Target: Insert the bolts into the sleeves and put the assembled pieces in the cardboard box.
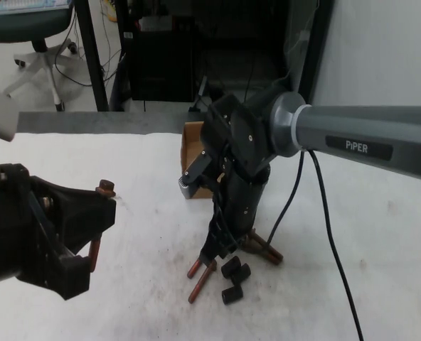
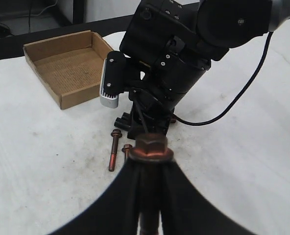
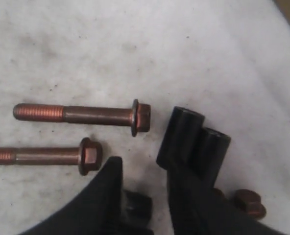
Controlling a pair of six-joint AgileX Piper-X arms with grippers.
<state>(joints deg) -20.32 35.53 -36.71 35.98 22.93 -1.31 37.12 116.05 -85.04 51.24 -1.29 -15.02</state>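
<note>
One copper flanged bolt (image 2: 150,147) stands clamped, head up, in the closed left end effector (image 2: 150,169), held above the white desk (image 1: 89,156). The right end effector (image 3: 145,181) is down at the parts pile with its fingers apart, gripping nothing that can be made out. Two loose bolts (image 3: 81,113) lie side by side next to it, three black sleeves (image 1: 240,273) just beside them, and more bolts (image 1: 264,250) on its far side. The cardboard box (image 2: 76,95) beyond holds nothing. The right arm's grey tube (image 1: 381,131) carries white lettering.
</note>
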